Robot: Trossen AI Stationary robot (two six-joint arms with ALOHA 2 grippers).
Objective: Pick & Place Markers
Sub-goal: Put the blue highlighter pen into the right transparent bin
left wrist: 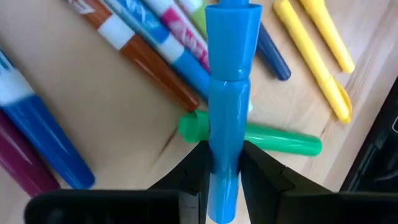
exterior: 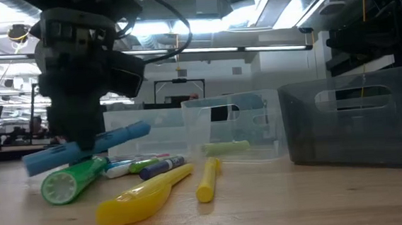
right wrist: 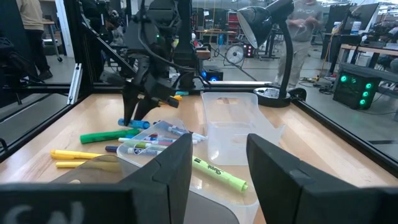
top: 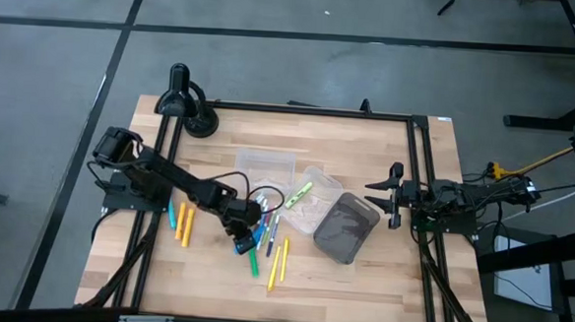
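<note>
My left gripper (top: 244, 240) is over the table's middle, shut on a blue marker (left wrist: 227, 74), which also shows in the low view (exterior: 118, 138). Right under it a green marker (left wrist: 283, 140) lies flat on the wood. More markers lie around it: yellow ones (top: 277, 264) toward the near edge, orange and yellow ones (top: 184, 225) to the left, and several mixed ones (left wrist: 155, 56) beside the gripper. A yellow-green highlighter (top: 301, 192) rests in a clear tray (top: 316, 210). My right gripper (top: 394, 196) waits open at the table's right, beyond the dark grey bin (top: 346, 228). My left gripper pinches the blue marker between its two fingers (left wrist: 264, 174) on the barrel (left wrist: 224, 124), just behind the cap. The fingers come from above, pointing down, and lie across the marker. The marker is held near level, slightly tilted, low over the green marker (exterior: 71, 182).
A second clear tray (top: 266, 165) sits toward the far edge. A black desk lamp (top: 187, 102) stands at the far left corner. A black metal frame (top: 420, 168) runs along the table's sides. Bare wood (top: 360, 283) lies toward the near right.
</note>
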